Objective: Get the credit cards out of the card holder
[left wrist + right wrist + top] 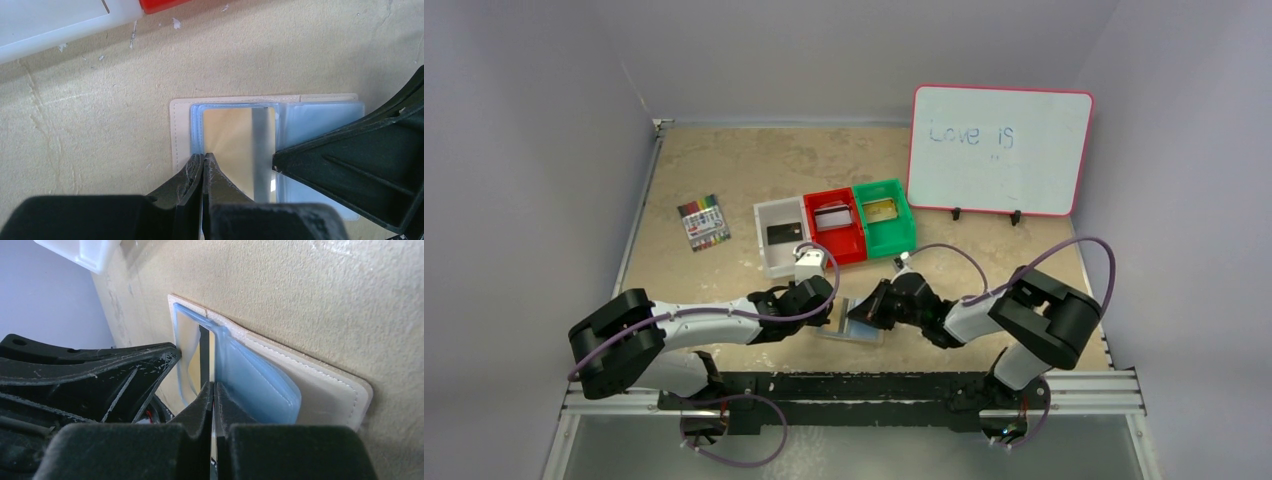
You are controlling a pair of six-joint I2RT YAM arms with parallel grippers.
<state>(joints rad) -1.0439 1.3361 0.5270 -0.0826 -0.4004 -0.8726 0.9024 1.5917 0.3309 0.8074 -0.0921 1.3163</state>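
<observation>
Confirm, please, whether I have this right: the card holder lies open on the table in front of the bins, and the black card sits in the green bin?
Not quite: the top external view shows the black card sitting in the white bin, not the green bin. The rest stands: the card holder lies open on the table in front of the bins.

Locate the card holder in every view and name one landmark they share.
Top external: card holder low centre.
Left wrist: card holder centre-right, lying open.
Right wrist: card holder centre, slanting.
Shared landmark: white bin, top left in both wrist views.
</observation>
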